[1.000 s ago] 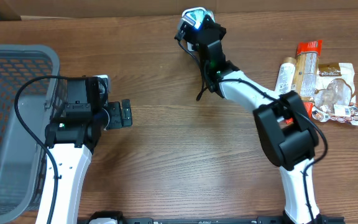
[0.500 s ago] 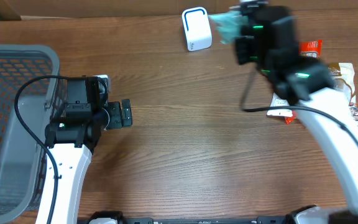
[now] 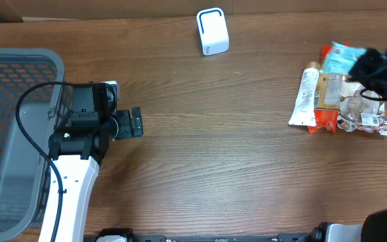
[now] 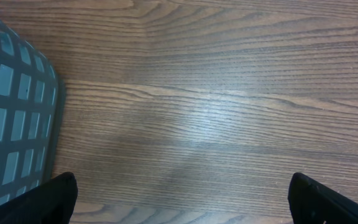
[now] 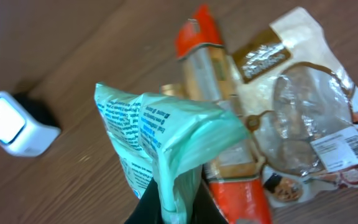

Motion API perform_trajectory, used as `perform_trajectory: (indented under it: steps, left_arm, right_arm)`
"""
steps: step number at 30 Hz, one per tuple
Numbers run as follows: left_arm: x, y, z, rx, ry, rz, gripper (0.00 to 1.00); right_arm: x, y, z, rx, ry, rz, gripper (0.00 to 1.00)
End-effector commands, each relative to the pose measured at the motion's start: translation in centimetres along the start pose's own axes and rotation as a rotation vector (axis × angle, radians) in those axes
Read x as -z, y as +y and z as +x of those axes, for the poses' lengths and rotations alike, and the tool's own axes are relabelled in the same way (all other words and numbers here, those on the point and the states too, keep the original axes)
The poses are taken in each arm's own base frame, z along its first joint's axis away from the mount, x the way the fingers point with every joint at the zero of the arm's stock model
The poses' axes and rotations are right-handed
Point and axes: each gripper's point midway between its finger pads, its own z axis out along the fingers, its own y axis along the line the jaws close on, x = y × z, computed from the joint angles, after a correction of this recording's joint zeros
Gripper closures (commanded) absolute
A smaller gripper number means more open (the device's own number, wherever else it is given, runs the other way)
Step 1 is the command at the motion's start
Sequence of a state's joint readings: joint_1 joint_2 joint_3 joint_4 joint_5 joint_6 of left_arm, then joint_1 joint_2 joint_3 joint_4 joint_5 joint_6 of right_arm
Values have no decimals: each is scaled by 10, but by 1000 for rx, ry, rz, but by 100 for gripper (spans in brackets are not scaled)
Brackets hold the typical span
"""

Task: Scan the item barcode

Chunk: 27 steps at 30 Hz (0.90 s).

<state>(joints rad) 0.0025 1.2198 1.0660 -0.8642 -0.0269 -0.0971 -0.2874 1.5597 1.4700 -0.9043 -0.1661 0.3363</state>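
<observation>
Slippage is the risk: right gripper (image 5: 166,208) pinches only one edge of the pale-teal crinkly plastic packet (image 5: 166,137), well right of the white boxy scanner (image 3: 212,31). It could drop among the wrapped snacks (image 3: 341,101) below, while the left gripper (image 3: 134,123) gapes empty, left of the scanner.

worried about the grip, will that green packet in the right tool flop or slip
Probably floppy: the green packet folds and creases where the right tool pinches it. Likely light, since one pinched edge carries the whole of it. Its glossy film might slip.
</observation>
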Motion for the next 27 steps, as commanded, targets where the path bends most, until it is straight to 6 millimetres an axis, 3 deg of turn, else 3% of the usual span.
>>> perform_trajectory:
  steps: [1,3,8,11,16,22,27]
  left_arm:
    - [-2,2,1,-13,5,-8,0]
    - [-2,2,1,-13,5,-8,0]
    - [-2,2,1,-12,5,-8,1]
    - [-2,2,1,-12,5,-9,0]
    - [-2,2,1,-12,5,-8,0]
    - [-2,2,1,-12,5,-9,0]
    - [-2,2,1,-13,5,-8,0]
  right_arm:
    - [-30,-20,18,-67,75,-19,96]
    - [-46,-31,25,-81,89,-10,95]
    - [-72,-41,37,-81,92,-10,78]
    - [-74,-43,40,-81,94,-8,53]
    - [-72,-40,49,-90,135,-26,47]
    - [-45,-23,54,-55,164,-85,48]
    - [14,16,49,121,116,-176,44]
